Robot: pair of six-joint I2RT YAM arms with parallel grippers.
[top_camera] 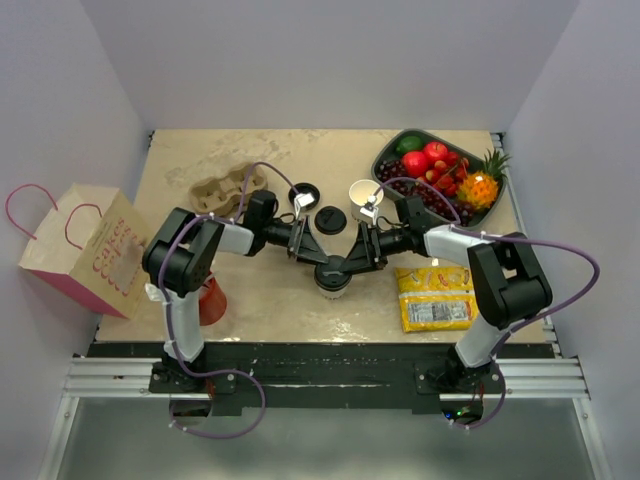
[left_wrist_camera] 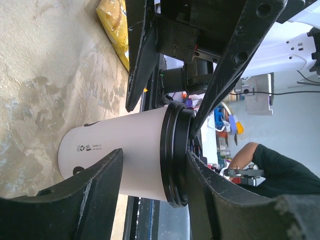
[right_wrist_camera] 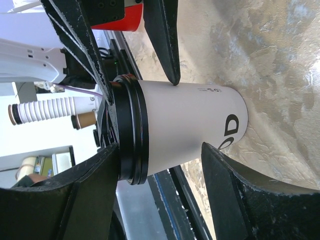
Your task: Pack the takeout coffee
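From above, the takeout coffee (top_camera: 333, 278) stands upright on the table (top_camera: 270, 315) near its front edge. My left gripper (top_camera: 318, 260) and right gripper (top_camera: 352, 262) close in on it from either side. A spare black lid (top_camera: 330, 220) lies just behind it, and a yellow snack packet (top_camera: 435, 298) lies to the right.

In my left wrist view, my left jaws are partly open. One finger (left_wrist_camera: 210, 195) is at the lid's rim and the other is beside the white wall, not clamped.

In my right wrist view, my right jaws are likewise partly open. One finger (right_wrist_camera: 235, 190) is beside the lettered wall and the other is at the lid. I cannot tell whether they touch it.
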